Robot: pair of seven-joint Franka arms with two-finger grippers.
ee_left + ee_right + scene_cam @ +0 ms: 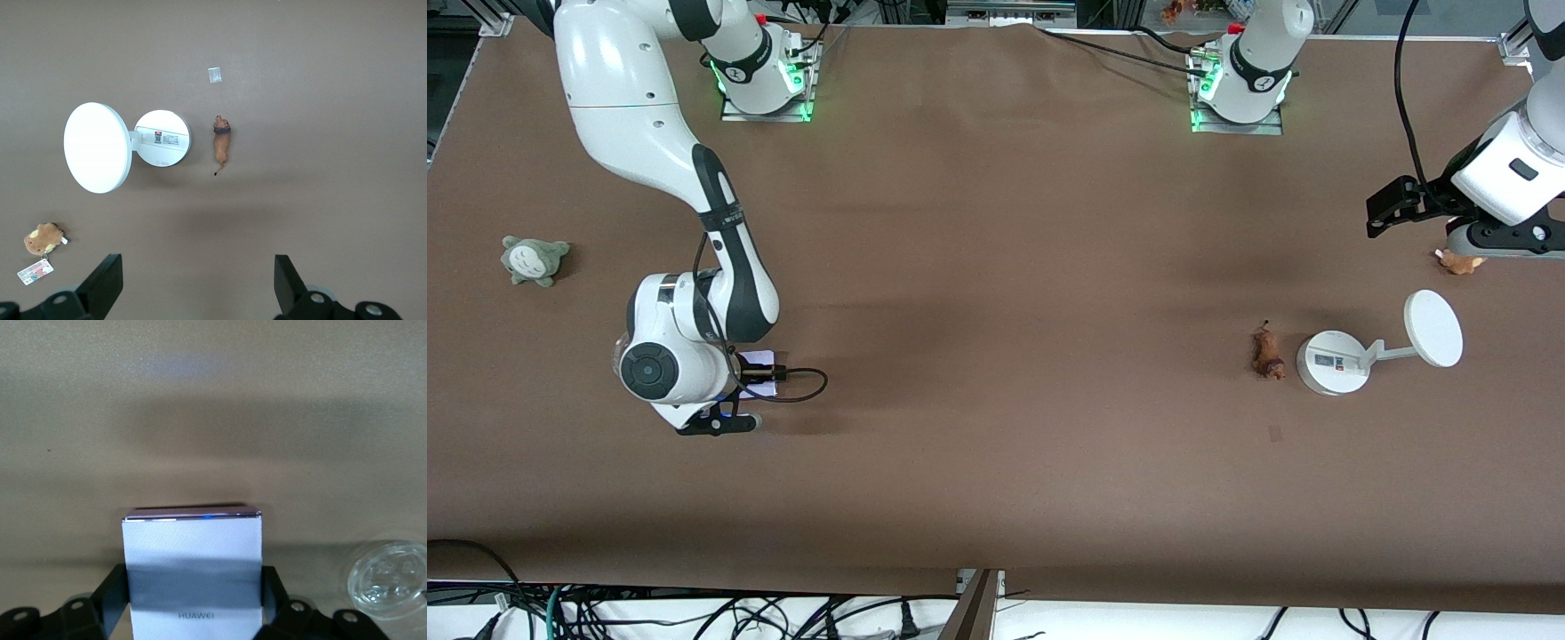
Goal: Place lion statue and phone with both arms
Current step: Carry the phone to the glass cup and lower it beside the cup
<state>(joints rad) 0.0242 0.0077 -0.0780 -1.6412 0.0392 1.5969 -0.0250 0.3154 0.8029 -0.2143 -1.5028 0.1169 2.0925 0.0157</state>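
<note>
- The right pincer [193,613] is low at the right arm's end of the table [996,267], its fingers [110,597] pressed against both long sides of the phone [192,573] — it holds the pale slab, whose face bears the word HUAWEI.
- In the front view only a small pale corner of the phone [758,359] shows past the right arm's wrist, nearer to the front camera than the grey-green plush [534,260].
- A clear round lid-like piece [387,577] shows beside the right pincer in the right wrist view.
- The left pincer [197,283] hangs high over the left arm's end of the table, fingers [107,280] spread wide with nothing between them.
- The lion statue [1266,354] lies flat on the table just beside the round base of the white stand [1334,363], on the side toward the right arm's end — whether the two touch I cannot tell.
- The stand's disc [1433,328] reaches out on a short arm toward the left arm's end.
- A small tan-orange plush [1458,260] with a tag lies farther from the front camera than the stand, partly under the left arm.
</note>
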